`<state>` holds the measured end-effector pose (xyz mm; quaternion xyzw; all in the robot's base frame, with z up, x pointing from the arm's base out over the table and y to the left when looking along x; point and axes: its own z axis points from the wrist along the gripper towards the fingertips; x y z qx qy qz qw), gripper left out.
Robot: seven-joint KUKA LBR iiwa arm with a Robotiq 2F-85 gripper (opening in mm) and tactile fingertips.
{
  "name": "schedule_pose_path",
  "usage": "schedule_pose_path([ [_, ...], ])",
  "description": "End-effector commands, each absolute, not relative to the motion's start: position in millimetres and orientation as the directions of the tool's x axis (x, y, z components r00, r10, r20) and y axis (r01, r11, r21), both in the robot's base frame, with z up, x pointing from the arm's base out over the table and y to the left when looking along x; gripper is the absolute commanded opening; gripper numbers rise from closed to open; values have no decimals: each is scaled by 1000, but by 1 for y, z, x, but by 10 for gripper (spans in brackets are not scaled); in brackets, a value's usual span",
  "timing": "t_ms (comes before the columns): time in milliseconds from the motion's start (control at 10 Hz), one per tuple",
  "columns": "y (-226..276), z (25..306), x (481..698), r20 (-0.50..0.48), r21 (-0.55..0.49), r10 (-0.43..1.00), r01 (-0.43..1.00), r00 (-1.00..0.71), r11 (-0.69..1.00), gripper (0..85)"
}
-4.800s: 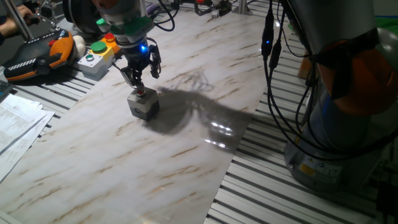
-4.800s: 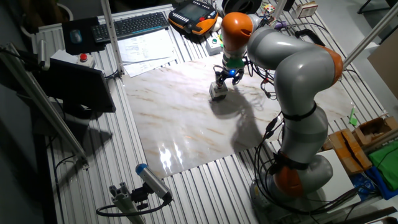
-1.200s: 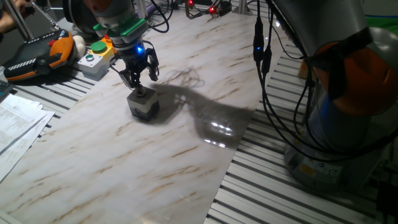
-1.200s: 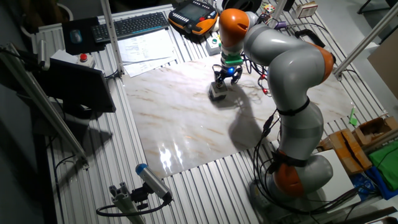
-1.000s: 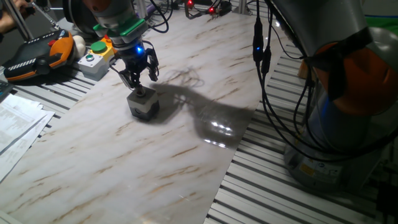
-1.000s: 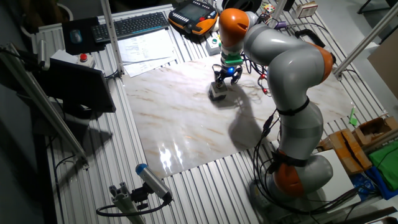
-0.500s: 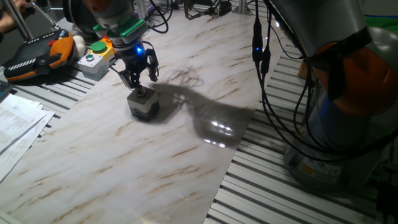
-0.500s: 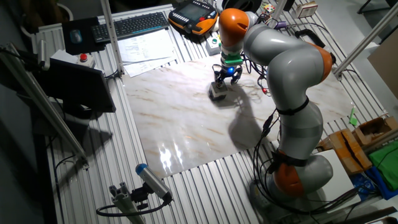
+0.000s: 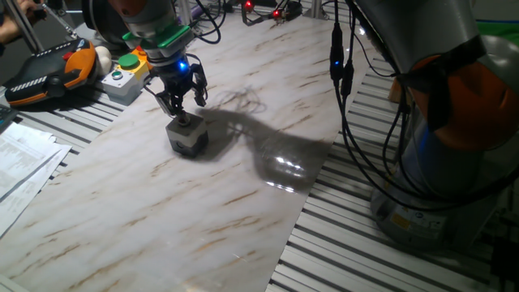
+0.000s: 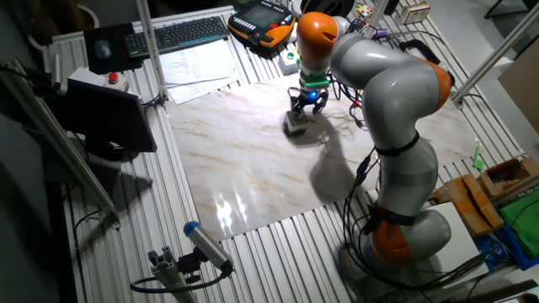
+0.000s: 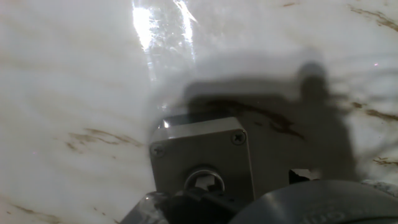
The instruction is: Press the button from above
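Button on its grey box sits on the marble worktop, directly under the gripper. Jaws hover just above it; they're open and not holding anything. Move needed: straight down.

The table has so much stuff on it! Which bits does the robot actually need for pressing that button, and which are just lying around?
Part of the job:
- button
- its grey box
- pincer, right above the button

Just lying about:
- yellow and grey box with green and red buttons
- orange and black handset
- papers
- keyboard
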<state>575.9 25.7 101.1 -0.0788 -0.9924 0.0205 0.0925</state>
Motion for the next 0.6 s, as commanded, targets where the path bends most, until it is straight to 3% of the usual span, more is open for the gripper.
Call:
schedule_pose_path([
  [0, 26, 100, 575, 182, -56, 160, 152, -970, 987, 613],
  [500, 27, 117, 574, 183, -69, 160, 149, -970, 986, 613],
])
